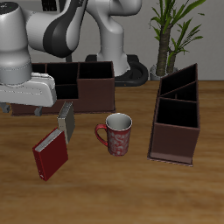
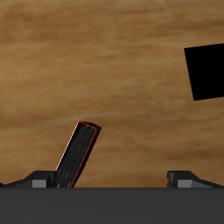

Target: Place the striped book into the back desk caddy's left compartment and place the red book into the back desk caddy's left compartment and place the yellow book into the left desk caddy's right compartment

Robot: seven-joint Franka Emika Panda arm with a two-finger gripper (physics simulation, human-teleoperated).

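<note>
gripper (image 1: 63,112) grasp unclear, left of yellow book (image 1: 66,123) | red book (image 1: 51,156) on table | no writing readable

You can read no text, label, brand or number on any book, mug or caddy in these views.

Red book (image 1: 51,156): dark-red hardcover, on edge on table, turned askew. Yellow book (image 1: 66,122): grey-olive, on edge just behind it. Back desk caddy (image 1: 87,83): long, low, farther back. Left desk caddy (image 1: 175,118): taller, divided. Striped book: cannot tell
</note>
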